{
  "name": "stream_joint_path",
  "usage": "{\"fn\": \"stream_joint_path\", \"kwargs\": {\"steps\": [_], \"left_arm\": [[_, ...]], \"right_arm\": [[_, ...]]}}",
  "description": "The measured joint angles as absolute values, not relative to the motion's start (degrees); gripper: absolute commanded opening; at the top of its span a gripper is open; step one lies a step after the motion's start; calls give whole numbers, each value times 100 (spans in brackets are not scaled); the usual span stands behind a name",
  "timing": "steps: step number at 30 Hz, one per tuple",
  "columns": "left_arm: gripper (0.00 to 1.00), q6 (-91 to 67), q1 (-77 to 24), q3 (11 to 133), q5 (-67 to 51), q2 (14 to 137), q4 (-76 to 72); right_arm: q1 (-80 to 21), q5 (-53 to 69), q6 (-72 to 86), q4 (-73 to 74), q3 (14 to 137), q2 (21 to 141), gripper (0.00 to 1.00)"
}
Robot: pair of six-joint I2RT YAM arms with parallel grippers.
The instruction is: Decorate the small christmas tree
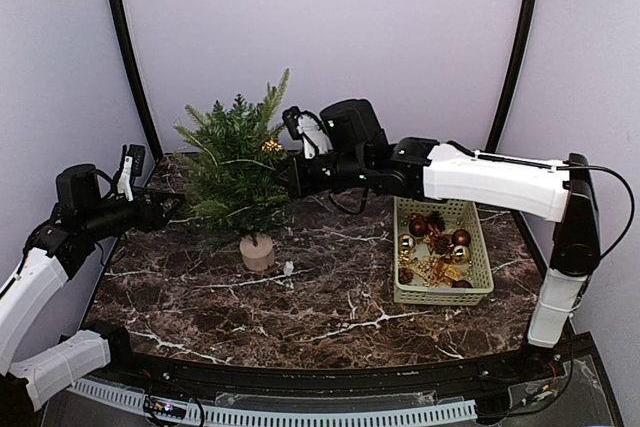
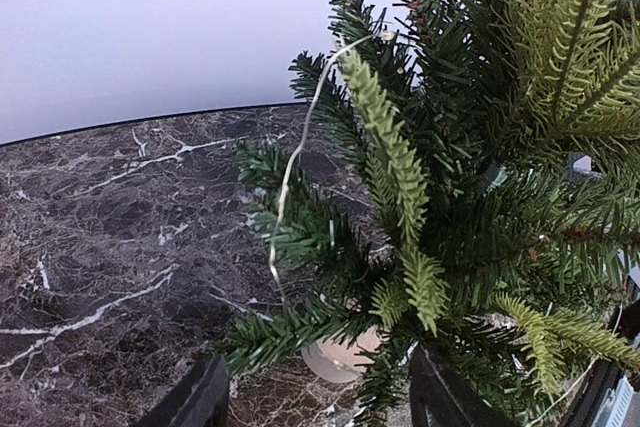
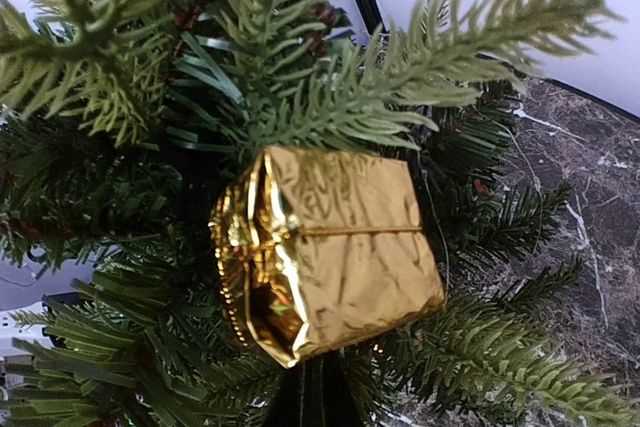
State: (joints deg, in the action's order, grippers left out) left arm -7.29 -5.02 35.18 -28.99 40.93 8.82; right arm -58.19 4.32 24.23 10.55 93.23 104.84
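The small christmas tree (image 1: 235,172) stands in its beige pot (image 1: 257,252) at the table's back left. My right gripper (image 1: 287,177) reaches into its right side, shut behind a gold foil gift box (image 3: 325,247), whose lower edge hides the tips of the fingers (image 3: 315,402). The box (image 1: 272,147) sits among the upper branches. My left gripper (image 1: 172,207) hovers open at the tree's left side. In the left wrist view its fingers (image 2: 195,402) stand wide apart, with low branches and the pot (image 2: 340,357) between them. A thin silver wire (image 2: 285,197) hangs over the branches (image 2: 400,167).
A pale green basket (image 1: 440,299) at the right holds several red and gold ornaments (image 1: 460,239). A small white scrap (image 1: 288,269) lies on the dark marble table (image 1: 330,317) beside the pot. Black frame posts (image 1: 125,47) rise at both back corners.
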Motion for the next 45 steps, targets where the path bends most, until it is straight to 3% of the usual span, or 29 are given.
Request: {"fn": "stream_joint_path", "kwargs": {"steps": [5, 16, 24, 29, 34, 45], "left_arm": [[64, -727, -502, 3518, -2891, 4093, 884], [69, -722, -502, 3518, -2749, 4051, 886], [71, -716, -502, 3518, -2534, 3931, 888], [71, -716, -502, 3518, -2414, 3900, 888], [71, -714, -502, 3518, -2324, 3911, 888], [70, -716, -502, 3518, -2272, 3968, 888]], "right_arm": [[-5819, 421, 2401, 1037, 9284, 10403, 2], [-5819, -93, 2359, 1105, 8532, 9251, 47], [-5502, -917, 2694, 1500, 7408, 7647, 65], [-4388, -1120, 3166, 1909, 6386, 6847, 69], [-3487, -1114, 3382, 2482, 5441, 6921, 65], [-3092, -1203, 3680, 3280, 4823, 7509, 62]]}}
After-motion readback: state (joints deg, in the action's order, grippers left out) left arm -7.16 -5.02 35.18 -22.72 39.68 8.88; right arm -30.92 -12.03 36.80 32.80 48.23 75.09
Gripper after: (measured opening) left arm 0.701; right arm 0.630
